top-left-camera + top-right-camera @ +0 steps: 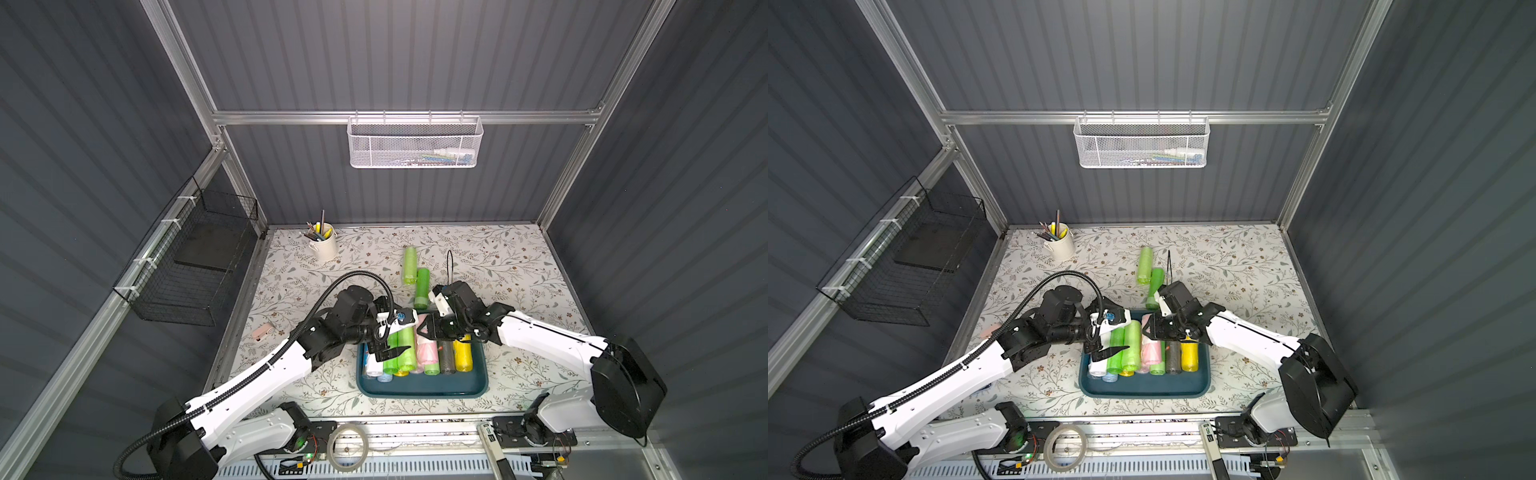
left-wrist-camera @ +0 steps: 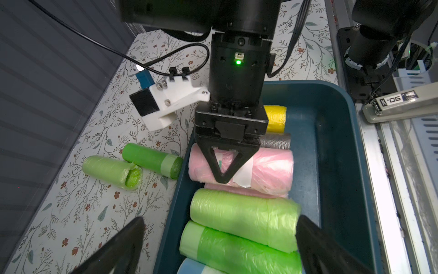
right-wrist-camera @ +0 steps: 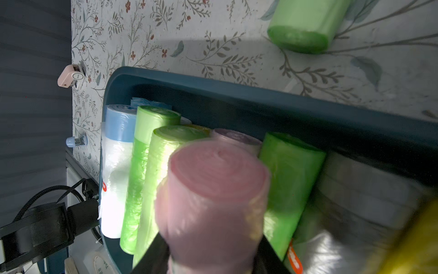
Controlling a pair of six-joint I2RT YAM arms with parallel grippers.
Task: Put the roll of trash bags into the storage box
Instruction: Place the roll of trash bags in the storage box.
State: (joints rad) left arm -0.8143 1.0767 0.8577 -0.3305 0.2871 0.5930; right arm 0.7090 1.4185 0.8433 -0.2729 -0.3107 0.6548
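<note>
The storage box is a dark teal tray near the table's front, holding several rolls: green, white, blue, grey and yellow. My right gripper is shut on a pink roll of trash bags, which it holds lengthwise over the row of rolls inside the box. My left gripper hangs open above the light green rolls at the box's left side, gripping nothing. Two green rolls lie on the table behind the box.
A cream pen cup stands at the back left. A small pink device lies left of the box. A white mesh basket hangs on the back wall and a black wire basket on the left wall. A tape ring sits on the front rail.
</note>
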